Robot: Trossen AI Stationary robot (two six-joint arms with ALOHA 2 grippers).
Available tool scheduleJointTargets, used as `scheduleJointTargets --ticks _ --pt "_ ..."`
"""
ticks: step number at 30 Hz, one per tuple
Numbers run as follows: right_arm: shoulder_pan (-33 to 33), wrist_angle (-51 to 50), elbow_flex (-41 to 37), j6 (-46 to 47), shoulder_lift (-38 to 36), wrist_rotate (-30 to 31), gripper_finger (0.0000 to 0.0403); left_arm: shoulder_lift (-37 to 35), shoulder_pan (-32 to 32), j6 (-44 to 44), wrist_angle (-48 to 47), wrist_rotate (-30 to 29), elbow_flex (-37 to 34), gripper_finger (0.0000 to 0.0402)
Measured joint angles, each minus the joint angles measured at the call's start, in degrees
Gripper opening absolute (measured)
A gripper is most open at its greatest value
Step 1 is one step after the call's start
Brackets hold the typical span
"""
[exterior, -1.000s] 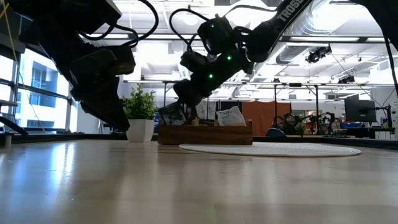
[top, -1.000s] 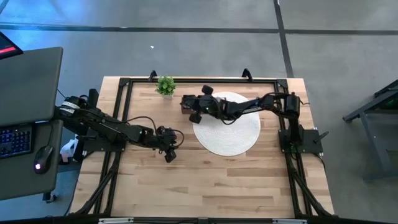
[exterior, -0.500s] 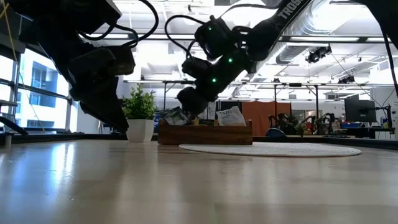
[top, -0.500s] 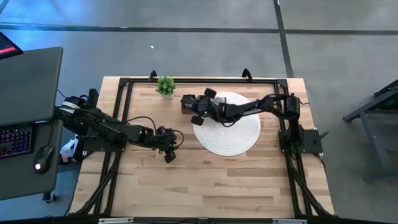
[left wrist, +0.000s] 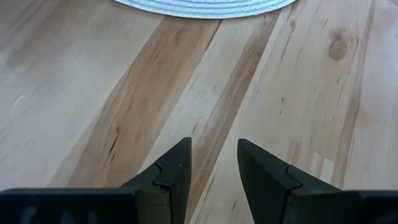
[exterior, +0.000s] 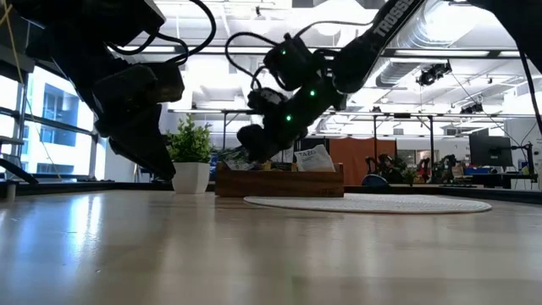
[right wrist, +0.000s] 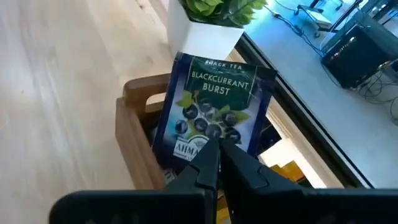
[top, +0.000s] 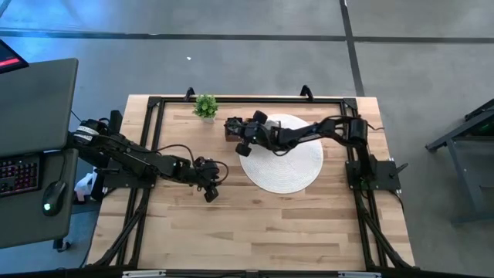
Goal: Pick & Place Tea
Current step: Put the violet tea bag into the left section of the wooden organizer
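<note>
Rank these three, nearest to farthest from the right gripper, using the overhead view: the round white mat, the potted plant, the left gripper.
1. Round white mat: just beside the right gripper.
2. Potted plant: at the table's far edge.
3. Left gripper: over bare wood, nearer the table's middle.

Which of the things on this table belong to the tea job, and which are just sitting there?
Job:
- blackcurrant sachet, standing in the tray
- other sachets in the tray
- wooden tray
- woven mat

Lying about:
- potted plant
- left gripper, open over bare table

tray [right wrist: 134, 140] interior: mostly hidden by sachet [right wrist: 211, 109] | plant [right wrist: 217, 9]: cropped
</note>
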Motion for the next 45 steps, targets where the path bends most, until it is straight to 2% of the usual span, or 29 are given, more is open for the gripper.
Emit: scheduleJointTargets --ticks 10,16,19,22,24,28,33,36,40,45 --pt "-0.9 1.2 0.0 0.2 1.9 -8.6 0.0002 0.0 0.0 1.1 0.0 -0.5 0.0 0.0128" --pt "0.0 4.0 0.0 -2.4 1.5 -10.1 0.0002 0.0 0.0 1.5 0.0 -0.6 0.0 0.0128" --pt "0.8 5.6 0.1 -4.9 -0.6 -6.3 0.0003 0.0 0.0 1.5 0.0 -0.6 0.0 0.0128" --pt "1.3 6.3 1.6 -11.3 -2.2 -2.6 0.0002 0.0 0.0 1.5 -0.1 -0.7 0.0 0.0128" --pt "1.1 5.9 2.8 -14.9 -2.4 -6.0 0.0002 0.0 0.0 1.5 -0.1 -0.7 0.0 0.0128" --pt "-0.2 3.5 4.3 -15.9 -2.3 -16.0 0.0011 0.0 0.0 1.5 0.0 -0.7 0.0 0.0128" --pt "-2.4 2.0 4.6 -17.7 -2.3 -16.8 0.0014 0.0 0.0 1.5 0.0 -0.6 0.0 0.0128" --pt "-4.0 2.1 4.6 -20.0 -2.3 -20.2 0.0016 0.0 0.0 1.5 0.0 -0.6 0.0 0.0128" --pt "-5.7 1.9 4.6 -20.1 -2.3 -23.7 0.0043 0.0 0.0 1.5 0.0 -0.6 0.0 0.0128" --pt "-6.6 1.8 4.6 -19.7 -2.3 -25.4 0.0107 0.0 0.0 2.7 0.0 -1.6 0.0 0.0128"
